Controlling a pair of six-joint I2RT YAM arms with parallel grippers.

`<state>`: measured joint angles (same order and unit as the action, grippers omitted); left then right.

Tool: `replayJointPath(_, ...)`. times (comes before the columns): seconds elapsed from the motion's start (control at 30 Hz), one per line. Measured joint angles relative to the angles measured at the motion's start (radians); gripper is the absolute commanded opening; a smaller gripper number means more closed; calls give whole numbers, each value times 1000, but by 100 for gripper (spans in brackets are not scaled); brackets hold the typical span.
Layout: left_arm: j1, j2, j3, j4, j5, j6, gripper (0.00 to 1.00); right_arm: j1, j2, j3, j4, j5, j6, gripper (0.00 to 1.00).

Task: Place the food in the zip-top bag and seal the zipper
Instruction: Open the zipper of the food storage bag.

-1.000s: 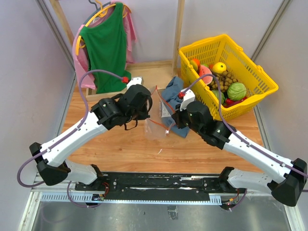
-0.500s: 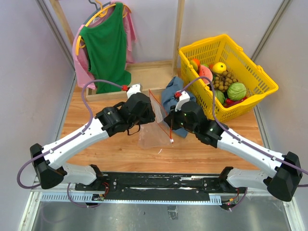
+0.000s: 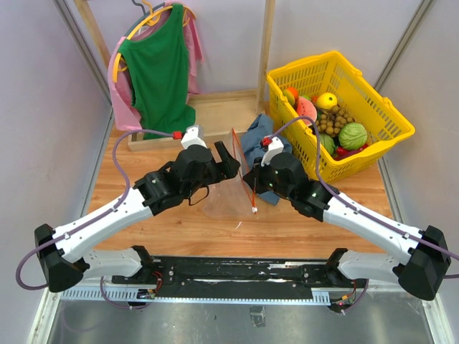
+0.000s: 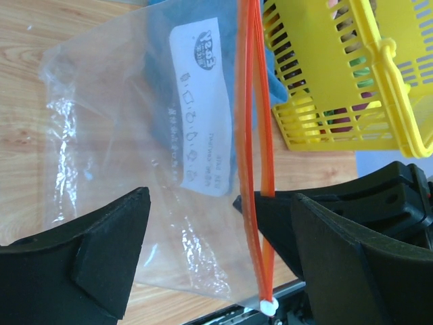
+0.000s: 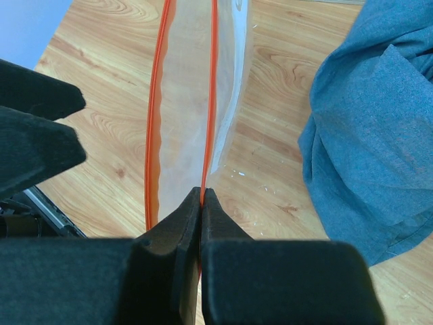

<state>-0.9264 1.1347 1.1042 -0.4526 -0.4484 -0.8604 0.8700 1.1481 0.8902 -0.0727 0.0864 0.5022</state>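
Observation:
The clear zip-top bag point(image 3: 224, 195) hangs upright between my two grippers, above the wooden table. My right gripper point(image 5: 201, 194) is shut on one strip of the orange zipper point(image 5: 212, 88). The other strip point(image 5: 154, 128) bows away from it, so the mouth gapes. My left gripper point(image 4: 216, 250) is open, its fingers point(image 4: 101, 257) standing on either side of the bag point(image 4: 128, 135) and the zipper point(image 4: 252, 135), touching neither. The food point(image 3: 337, 125), with a green cabbage point(image 3: 353, 135), lies in the yellow basket point(image 3: 391, 118).
A blue-grey cloth point(image 3: 257, 140) lies crumpled behind the bag, next to the basket point(image 4: 338, 81). Green and pink garments point(image 3: 158, 64) hang on a wooden rack at the back left. The table's near edge meets a black rail point(image 3: 237, 271).
My left gripper has opened and let go of the bag's edge. Both grippers shifted slightly and the bag now stands more upright, held by the right gripper alone.

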Motion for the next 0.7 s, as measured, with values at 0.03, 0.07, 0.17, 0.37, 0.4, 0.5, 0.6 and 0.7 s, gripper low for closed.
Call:
replayJointPath(0.03,0,7,0,10,2,-4,88,1,0,0,2,0,0,1)
replayJointPath(0.07,0,16,0,22,5,-8,88,3,0,0,3,0,0,1)
replayJointPath(0.17,0,53,0,52,17,-21,86,5,0,0,8,0,0,1)
replayJointPath(0.37,0,121,0,51,-11,-48,76,18,0,0,16,1,0,1)
replayJointPath(0.4,0,126,0,49,-21,-52,73,19,0,0,16,1,0,1)
replayJointPath(0.5,0,128,0,42,-41,-58,65,24,-1,0,15,5,0,1)
replayJointPath(0.6,0,129,0,36,-54,-56,56,24,-3,0,15,11,-2,1)
replayJointPath(0.7,0,130,0,31,-59,-53,54,24,-3,0,15,13,-3,1)
